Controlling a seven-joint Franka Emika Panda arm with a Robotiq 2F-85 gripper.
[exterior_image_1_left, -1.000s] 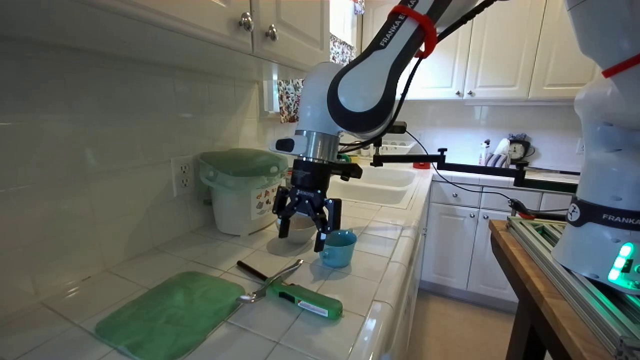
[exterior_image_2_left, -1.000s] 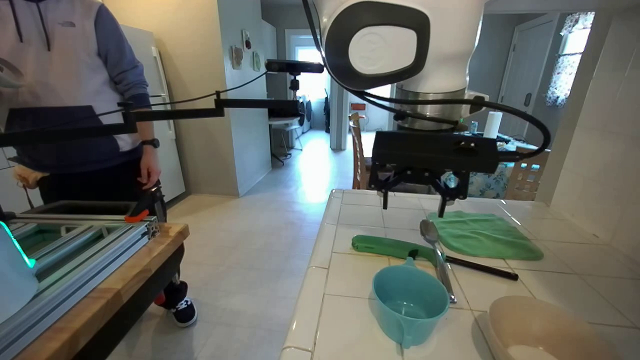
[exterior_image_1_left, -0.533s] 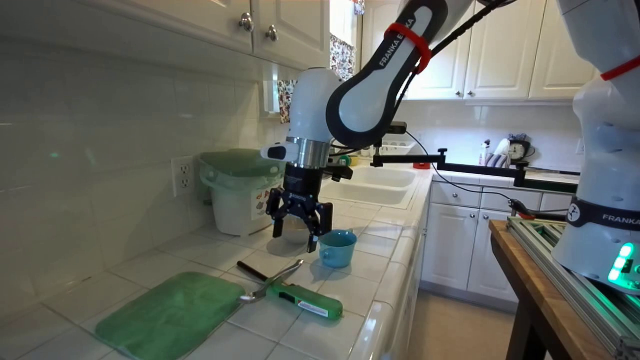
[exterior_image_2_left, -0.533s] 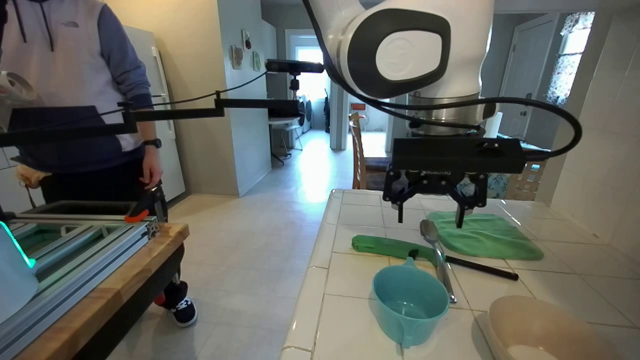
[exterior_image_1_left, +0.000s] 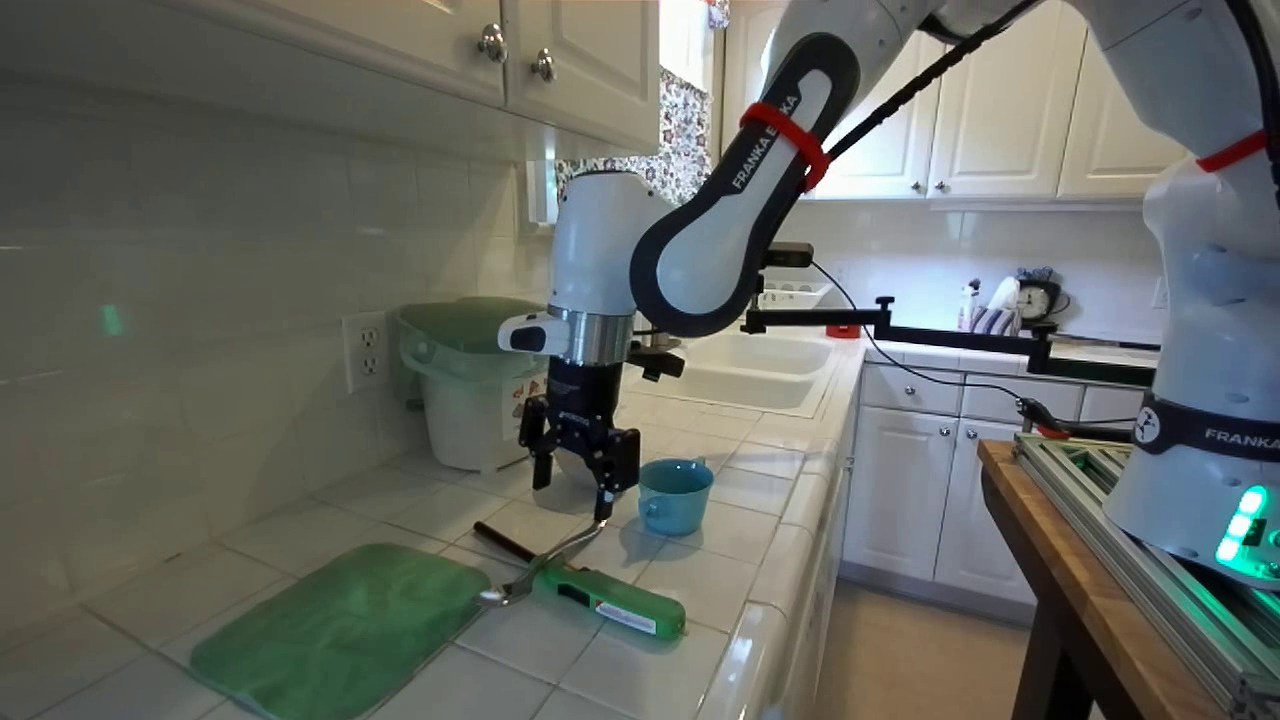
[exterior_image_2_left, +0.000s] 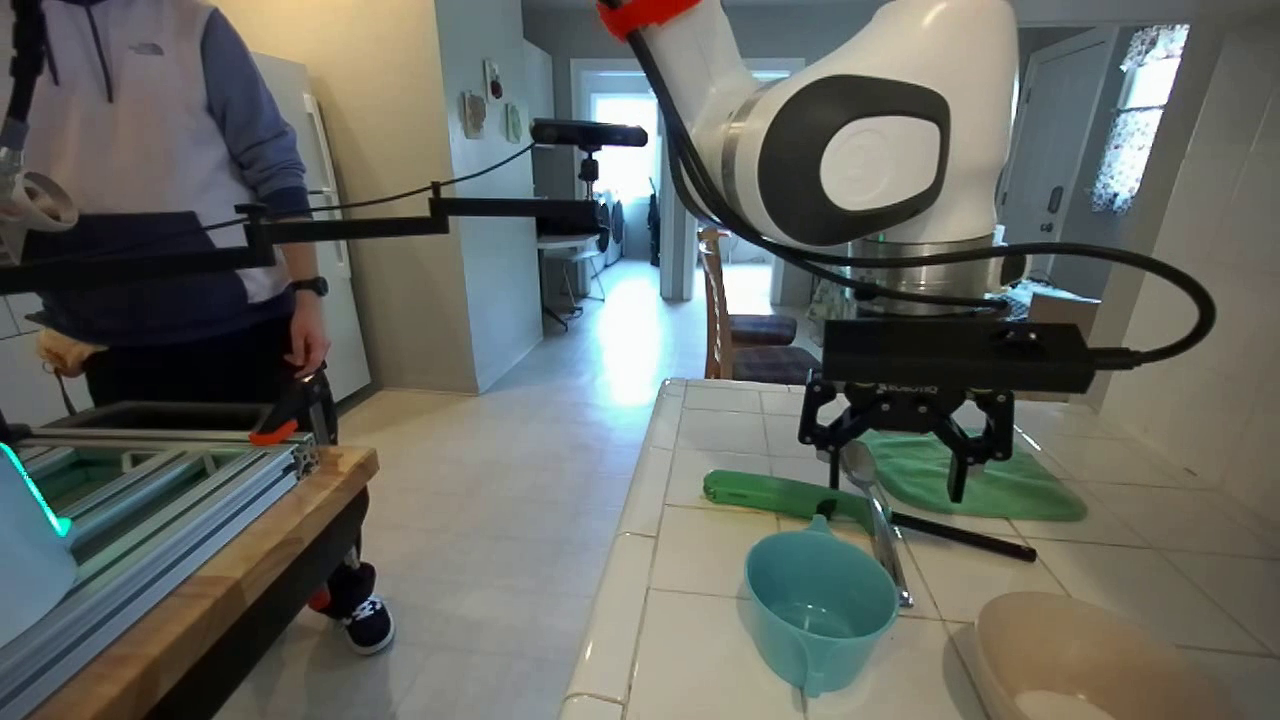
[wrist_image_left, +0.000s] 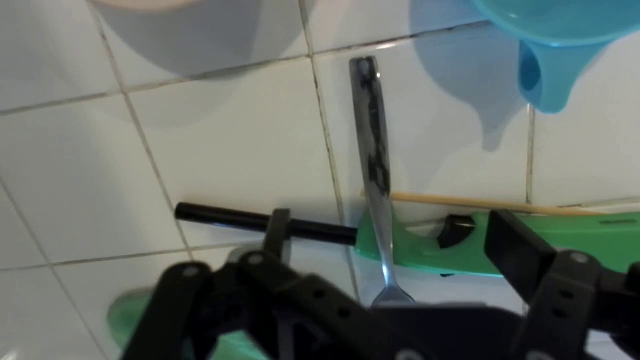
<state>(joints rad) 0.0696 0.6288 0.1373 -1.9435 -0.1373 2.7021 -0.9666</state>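
My gripper (wrist_image_left: 391, 225) stands open, pointing down above the counter, with nothing held between its fingers. In the wrist view a metal spoon (wrist_image_left: 372, 125) runs up through the gap between the fingers; its bowl end is mostly hidden by the gripper. The spoon lies across a green lighter (wrist_image_left: 425, 250) with a black stem (wrist_image_left: 220, 216). Beside the lighter is a thin wooden stick (wrist_image_left: 475, 201). In both exterior views the gripper (exterior_image_1_left: 573, 496) hangs over the spoon (exterior_image_2_left: 886, 550), close to a blue cup (exterior_image_2_left: 815, 610). A green cloth (exterior_image_1_left: 340, 630) lies flat nearby.
A beige bowl (exterior_image_2_left: 1080, 650) sits beside the cup. Against the tiled wall stands a bin with a green lid (exterior_image_1_left: 465, 390); a sink (exterior_image_1_left: 760, 365) lies farther back. Cabinets hang overhead. The counter edge (exterior_image_1_left: 750, 650) drops to the floor. A person (exterior_image_2_left: 170, 200) stands beyond the robot's table.
The gripper has come down closer to the counter, shifting left in one camera's picture and right in the other's, staying open. Spoon, lighter, cup, bowl and cloth have not moved.
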